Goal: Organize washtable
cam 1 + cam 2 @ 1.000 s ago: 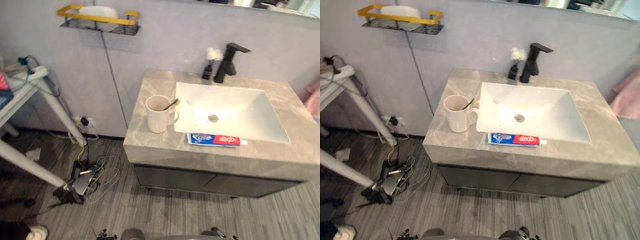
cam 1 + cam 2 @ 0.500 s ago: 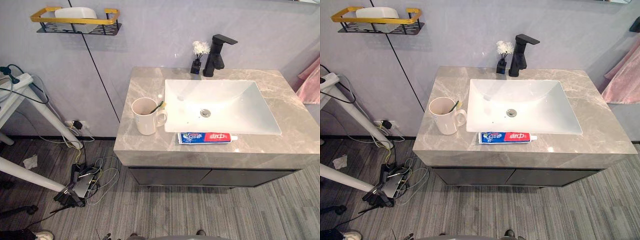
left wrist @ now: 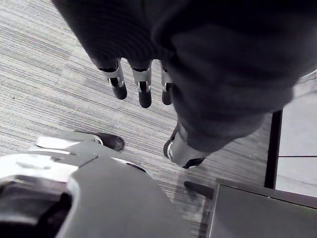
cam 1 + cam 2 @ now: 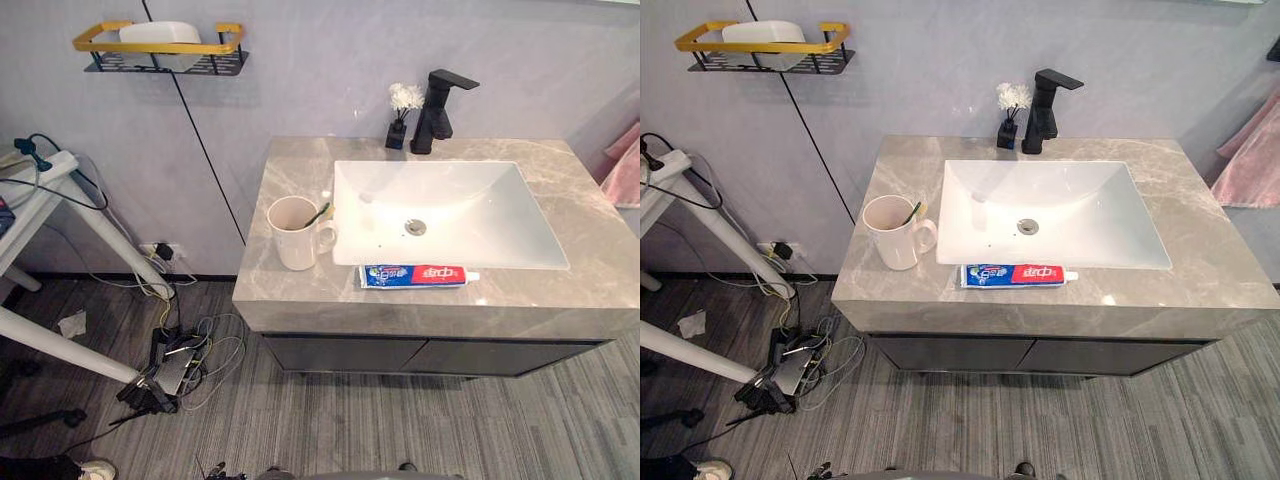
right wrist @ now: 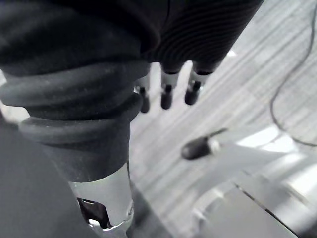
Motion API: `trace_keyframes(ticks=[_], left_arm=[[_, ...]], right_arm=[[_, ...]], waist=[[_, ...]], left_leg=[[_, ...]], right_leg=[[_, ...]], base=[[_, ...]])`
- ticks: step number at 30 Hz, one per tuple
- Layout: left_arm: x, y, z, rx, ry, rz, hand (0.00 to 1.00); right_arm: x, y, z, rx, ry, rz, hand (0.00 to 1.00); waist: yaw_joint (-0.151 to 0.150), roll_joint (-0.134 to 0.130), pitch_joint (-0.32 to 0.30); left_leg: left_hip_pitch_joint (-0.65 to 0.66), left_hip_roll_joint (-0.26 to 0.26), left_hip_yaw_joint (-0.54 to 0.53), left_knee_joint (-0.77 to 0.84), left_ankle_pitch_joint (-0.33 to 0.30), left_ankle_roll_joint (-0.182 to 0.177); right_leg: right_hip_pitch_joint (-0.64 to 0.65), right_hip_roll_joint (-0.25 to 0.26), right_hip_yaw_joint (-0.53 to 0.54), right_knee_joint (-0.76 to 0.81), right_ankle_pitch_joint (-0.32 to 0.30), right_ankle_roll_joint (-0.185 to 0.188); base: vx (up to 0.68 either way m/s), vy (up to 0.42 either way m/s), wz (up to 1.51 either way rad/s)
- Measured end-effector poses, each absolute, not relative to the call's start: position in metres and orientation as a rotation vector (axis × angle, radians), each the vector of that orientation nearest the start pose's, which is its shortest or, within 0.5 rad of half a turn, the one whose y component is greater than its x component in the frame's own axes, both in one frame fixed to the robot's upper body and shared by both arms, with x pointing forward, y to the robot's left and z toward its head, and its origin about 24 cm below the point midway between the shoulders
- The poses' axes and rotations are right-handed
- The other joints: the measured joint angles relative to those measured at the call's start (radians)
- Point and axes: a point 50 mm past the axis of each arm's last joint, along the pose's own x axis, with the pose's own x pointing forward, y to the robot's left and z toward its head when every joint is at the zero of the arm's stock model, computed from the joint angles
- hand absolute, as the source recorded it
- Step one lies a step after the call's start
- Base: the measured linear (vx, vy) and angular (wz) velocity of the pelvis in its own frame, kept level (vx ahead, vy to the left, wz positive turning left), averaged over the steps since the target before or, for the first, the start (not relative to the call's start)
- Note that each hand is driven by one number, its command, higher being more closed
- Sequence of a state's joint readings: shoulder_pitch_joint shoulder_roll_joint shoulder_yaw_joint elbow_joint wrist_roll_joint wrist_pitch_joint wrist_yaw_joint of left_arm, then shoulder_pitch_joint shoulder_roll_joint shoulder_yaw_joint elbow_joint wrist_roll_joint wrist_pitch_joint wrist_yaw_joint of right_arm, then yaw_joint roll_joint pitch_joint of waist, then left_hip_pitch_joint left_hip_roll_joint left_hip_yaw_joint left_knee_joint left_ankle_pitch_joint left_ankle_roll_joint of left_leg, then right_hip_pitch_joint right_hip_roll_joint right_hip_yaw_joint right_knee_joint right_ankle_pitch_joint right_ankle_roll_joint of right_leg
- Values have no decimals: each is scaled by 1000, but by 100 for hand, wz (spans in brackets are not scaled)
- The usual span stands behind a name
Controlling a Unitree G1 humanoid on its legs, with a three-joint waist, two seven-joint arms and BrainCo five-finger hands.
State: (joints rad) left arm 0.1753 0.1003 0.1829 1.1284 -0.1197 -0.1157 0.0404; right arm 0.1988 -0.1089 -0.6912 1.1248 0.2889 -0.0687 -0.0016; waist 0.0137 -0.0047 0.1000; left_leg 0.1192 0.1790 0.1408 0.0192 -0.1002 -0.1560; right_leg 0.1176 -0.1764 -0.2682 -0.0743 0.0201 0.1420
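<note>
Mug (image 4: 297, 235) holding toothbrush (image 4: 318, 213) beside basin (image 4: 470, 215) on worktop (image 4: 592, 262), toothpaste tube (image 4: 415, 275) before basin, left hand (image 3: 144, 90) and right hand (image 5: 167, 94) loose-fingered, empty.

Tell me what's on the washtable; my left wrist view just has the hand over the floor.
Observer: A cream mug with a toothbrush in it stands on the counter, left of the basin.
Operator: Anything lying loose?
Observer: A toothpaste tube lies flat on the counter's front strip, along the basin's near edge.
Operator: Is the right hand busy?
Observer: No, the right hand hangs over the floor, fingers straight, holding nothing.
</note>
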Motion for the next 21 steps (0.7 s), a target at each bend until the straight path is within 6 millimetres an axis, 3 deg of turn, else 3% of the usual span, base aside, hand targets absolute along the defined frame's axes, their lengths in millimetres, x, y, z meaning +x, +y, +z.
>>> trace_keyframes(ticks=[2, 5, 7, 10, 12, 13, 15, 21], left_arm=[[48, 218, -166, -88, 1132, 384, 0], [45, 220, -166, -128, 1128, 429, 0], [40, 222, -166, -160, 1128, 463, 0], [32, 226, -166, -202, 1130, 518, 0], [32, 228, -165, -203, 1128, 527, 0], [32, 228, -165, -202, 1127, 526, 0], [35, 227, -165, -200, 1120, 516, 0], [38, 225, -165, -188, 1114, 491, 0]], right_arm=[[-9, -316, -139, 485, 908, -1183, 0], [-19, -367, -110, 495, 714, -1387, 0], [-17, -380, -101, 501, 645, -1435, 0], [6, -397, -83, 454, 523, -1398, 0], [43, -416, -47, 298, 368, -1301, 0], [56, -419, -34, 259, 312, -1266, 0], [99, -420, 12, 96, 124, -1149, 0], [166, -393, 81, -104, -166, -969, 0]], waist=[[-3, -5, 0], [-14, -12, -6], [-30, -20, -10], [-52, -32, -26], [-55, -33, -31], [-55, -34, -35], [-54, -31, -49], [-43, -38, -53]], left_leg=[[-1, 0, 7, 14, -10, 1], [-8, 1, 18, 24, -30, 0], [-10, 1, 15, 21, -30, 0], [-21, 0, 15, 21, -27, 1], [-21, -2, 12, 32, -31, 3], [-21, -3, 9, 33, -31, 3], [-29, -3, 1, 34, -31, 3], [-40, -5, -20, 36, -31, 3]], right_leg=[[-5, -1, 19, 4, 0, 0], [-19, -1, 30, 4, 0, -1], [-22, 0, 29, 1, -2, -3], [-36, 1, 35, 2, 2, 2], [-38, -1, 46, 3, 3, 2], [-40, -1, 50, 3, 3, 2], [-51, -1, 51, 6, 3, 2], [-53, -5, 32, 15, 3, 2]], base=[[-21, 10, -15], [-72, 18, -18], [0, 2, -2], [57, 5, -6], [77, 18, -13], [36, 13, -14], [16, 3, -4], [-12, 6, 9]])
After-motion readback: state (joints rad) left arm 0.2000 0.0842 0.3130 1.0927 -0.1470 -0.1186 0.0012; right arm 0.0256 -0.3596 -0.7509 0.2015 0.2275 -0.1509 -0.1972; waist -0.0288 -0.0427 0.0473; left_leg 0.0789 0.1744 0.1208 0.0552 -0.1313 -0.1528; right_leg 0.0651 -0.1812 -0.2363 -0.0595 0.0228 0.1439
